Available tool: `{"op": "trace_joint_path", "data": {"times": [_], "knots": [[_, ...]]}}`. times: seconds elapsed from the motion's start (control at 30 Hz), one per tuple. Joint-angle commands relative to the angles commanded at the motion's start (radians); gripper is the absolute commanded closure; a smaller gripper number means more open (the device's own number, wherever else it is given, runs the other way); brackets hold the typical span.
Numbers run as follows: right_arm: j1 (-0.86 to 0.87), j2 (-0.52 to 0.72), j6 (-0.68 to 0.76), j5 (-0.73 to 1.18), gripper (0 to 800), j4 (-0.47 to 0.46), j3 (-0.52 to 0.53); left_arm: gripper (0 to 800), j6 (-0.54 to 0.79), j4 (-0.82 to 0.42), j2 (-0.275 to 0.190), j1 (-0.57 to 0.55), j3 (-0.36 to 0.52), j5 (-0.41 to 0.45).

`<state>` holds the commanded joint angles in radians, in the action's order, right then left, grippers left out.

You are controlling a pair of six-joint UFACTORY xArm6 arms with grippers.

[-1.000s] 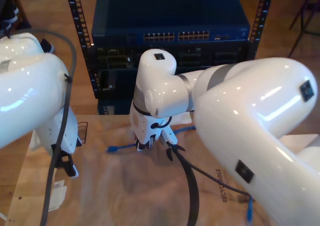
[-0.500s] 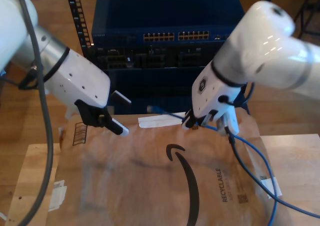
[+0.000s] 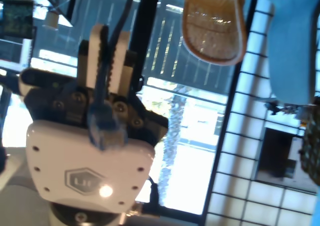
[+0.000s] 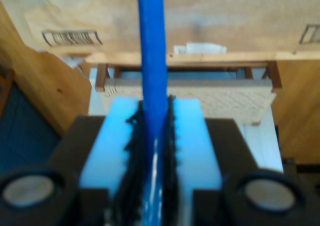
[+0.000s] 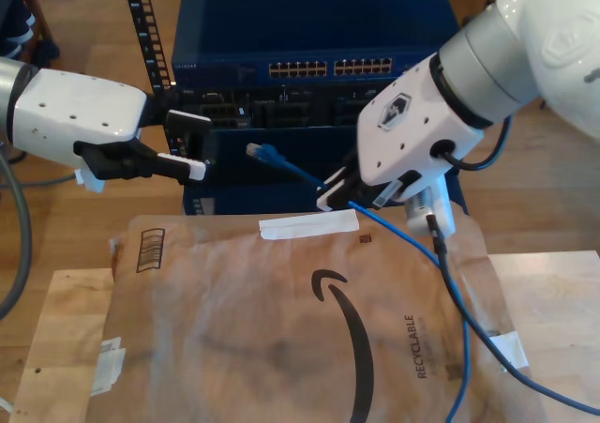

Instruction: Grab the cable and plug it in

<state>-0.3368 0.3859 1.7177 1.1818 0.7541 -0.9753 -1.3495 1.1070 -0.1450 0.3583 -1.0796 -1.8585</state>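
Exterior view: the cable [image 5: 298, 172] is grasped, its plug [image 5: 263, 152] in the air beyond the table's [image 5: 56, 310] far edge, just short of the rack switch [image 5: 328, 67] and in no port. The rest trails over the brown paper mailer [image 5: 234, 348] toward the table's near edge.

We judge the grab done, the plugging outstanding.

My second gripper [image 5: 334, 194] is clamped on the cable behind the plug. My first gripper [image 5: 184, 143], at the exterior view's left, stands with jaws apart, holding nothing.

Second wrist view confirms both pads [image 4: 117, 136] pinching the cable [image 4: 151, 45], which the exterior view cannot resolve. First wrist view shows the plug's [image 3: 103, 128] underside.
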Motion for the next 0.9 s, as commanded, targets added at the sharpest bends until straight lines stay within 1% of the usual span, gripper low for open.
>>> {"op": "trace_joint_path", "data": {"times": [0.2, 0.3, 0.37, 0.47, 0.53, 0.57, 0.6, 0.63, 0.7, 0.9], "knots": [[-0.006, -0.008, 0.0, -0.002, 799, 0.0, -0.017, 79, 0.025, 0.003, -0.008, 0.002, -0.002, -0.029], [-0.006, -0.017, 0.0, -0.002, 799, 0.0, -0.012, 92, 0.054, 0.032, -0.008, 0.002, -0.002, -0.08], [-0.009, -0.028, 0.0, -0.002, 799, 0.0, -0.012, 139, 0.054, 0.044, -0.008, 0.002, 0.002, -0.091], [-0.018, -0.028, 0.0, -0.002, 799, 0.0, -0.012, 159, 0.052, 0.044, -0.008, 0.002, 0.002, -0.091], [-0.018, -0.028, 0.0, -0.002, 799, 0.0, -0.012, 213, 0.054, 0.043, -0.008, 0.002, 0.003, -0.089], [-0.018, -0.028, 0.0, -0.003, 799, 0.0, -0.012, 218, 0.054, 0.043, -0.008, 0.002, 0.003, -0.089], [-0.018, -0.028, 0.0, -0.003, 799, 0.0, -0.012, 252, 0.055, 0.044, -0.008, 0.002, 0.003, -0.089], [-0.018, -0.028, 0.0, -0.003, 799, 0.0, -0.014, 322, 0.057, 0.043, -0.009, 0.002, 0.005, -0.086], [-0.018, -0.028, 0.0, -0.003, 799, 0.0, -0.014, 367, 0.057, 0.043, -0.009, 0.003, 0.006, -0.083], [-0.018, -0.028, 0.0, -0.006, 799, 0.0, -0.015, 424, 0.063, 0.043, -0.009, 0.003, 0.009, -0.083]]}}
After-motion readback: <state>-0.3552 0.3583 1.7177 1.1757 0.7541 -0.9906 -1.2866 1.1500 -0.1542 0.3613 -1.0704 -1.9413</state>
